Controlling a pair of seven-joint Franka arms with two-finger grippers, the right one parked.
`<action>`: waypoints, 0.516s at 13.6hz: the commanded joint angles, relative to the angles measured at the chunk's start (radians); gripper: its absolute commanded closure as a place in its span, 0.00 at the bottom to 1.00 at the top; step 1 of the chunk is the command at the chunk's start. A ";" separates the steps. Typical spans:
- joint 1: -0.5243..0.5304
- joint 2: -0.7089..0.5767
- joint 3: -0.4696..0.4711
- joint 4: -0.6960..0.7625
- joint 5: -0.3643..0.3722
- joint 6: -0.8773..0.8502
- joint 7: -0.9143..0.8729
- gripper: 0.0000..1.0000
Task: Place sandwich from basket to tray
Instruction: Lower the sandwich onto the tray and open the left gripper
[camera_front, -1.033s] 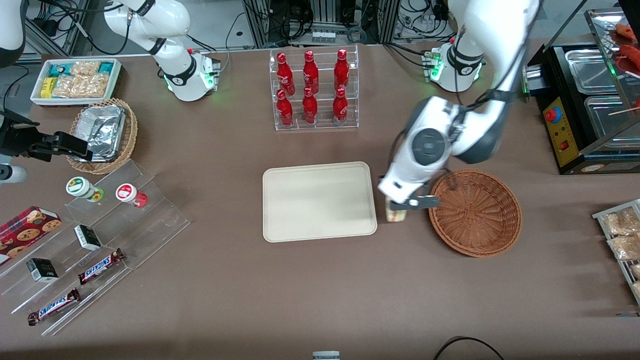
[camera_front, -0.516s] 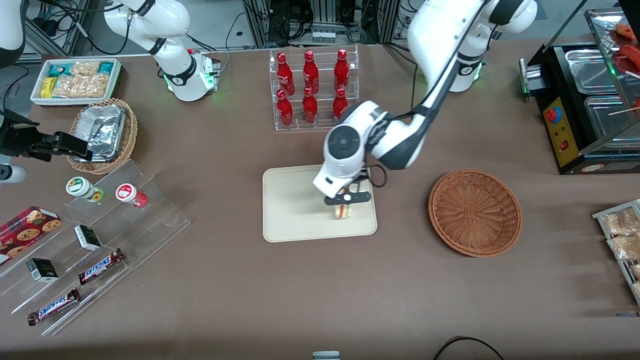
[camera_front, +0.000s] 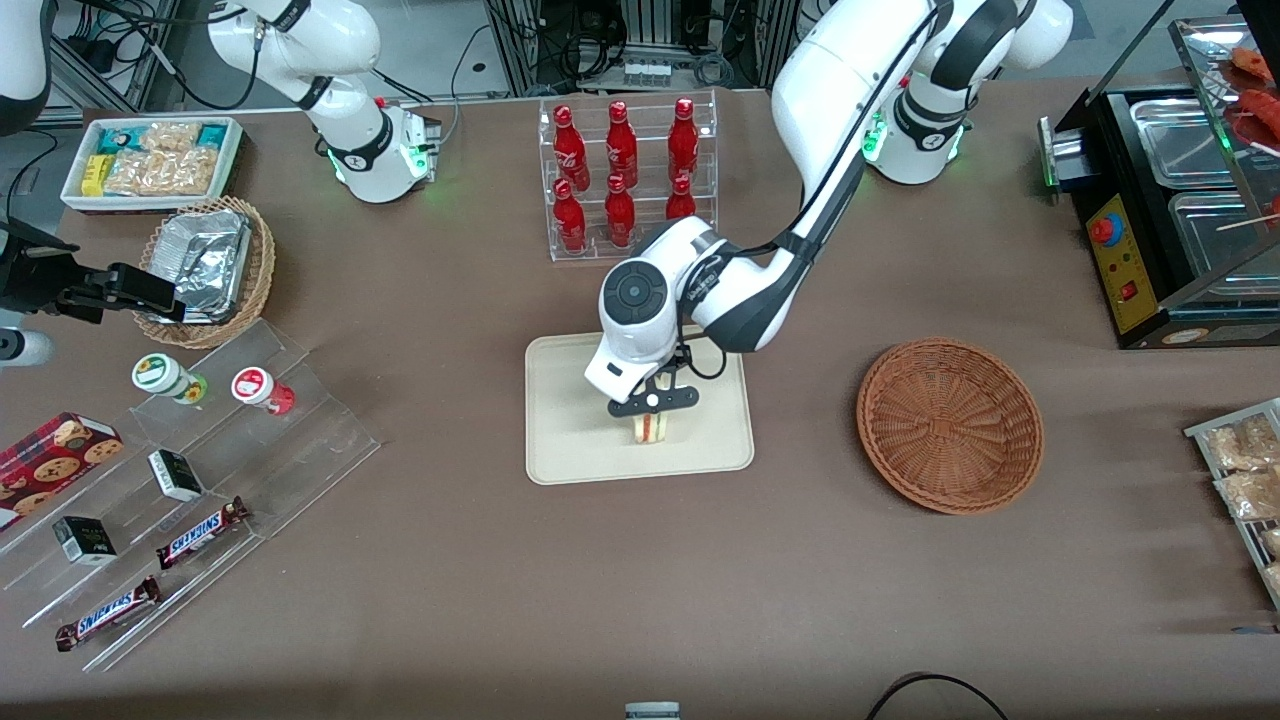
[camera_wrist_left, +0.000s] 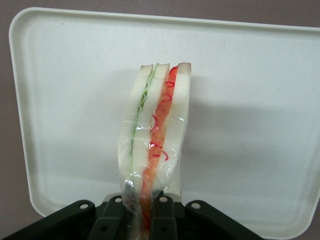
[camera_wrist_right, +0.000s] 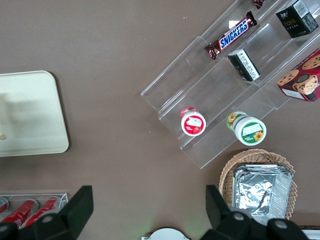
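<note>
My left gripper (camera_front: 652, 404) hangs over the cream tray (camera_front: 570, 440), shut on the sandwich (camera_front: 650, 428). The sandwich is a wrapped white-bread wedge with red and green filling, and it hangs just above the tray's middle. In the left wrist view the sandwich (camera_wrist_left: 155, 130) sticks out from between the two dark fingers (camera_wrist_left: 164, 220), with the tray (camera_wrist_left: 250, 125) spread under it. The reddish-brown wicker basket (camera_front: 950, 424) stands empty beside the tray, toward the working arm's end of the table.
A clear rack of red bottles (camera_front: 625, 180) stands farther from the front camera than the tray. A stepped acrylic shelf (camera_front: 200, 480) with cups and chocolate bars, a small wicker basket with a foil container (camera_front: 205, 265) and a white snack box (camera_front: 150, 160) lie toward the parked arm's end.
My gripper carried the sandwich from beside the basket over the tray's rim and on to the tray's middle. The basket has stayed put, empty.
</note>
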 joint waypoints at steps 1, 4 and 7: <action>-0.023 0.052 0.016 0.068 0.000 -0.025 -0.035 1.00; -0.025 0.059 0.016 0.066 0.000 -0.021 -0.035 1.00; -0.025 0.065 0.016 0.068 -0.002 -0.016 -0.043 0.23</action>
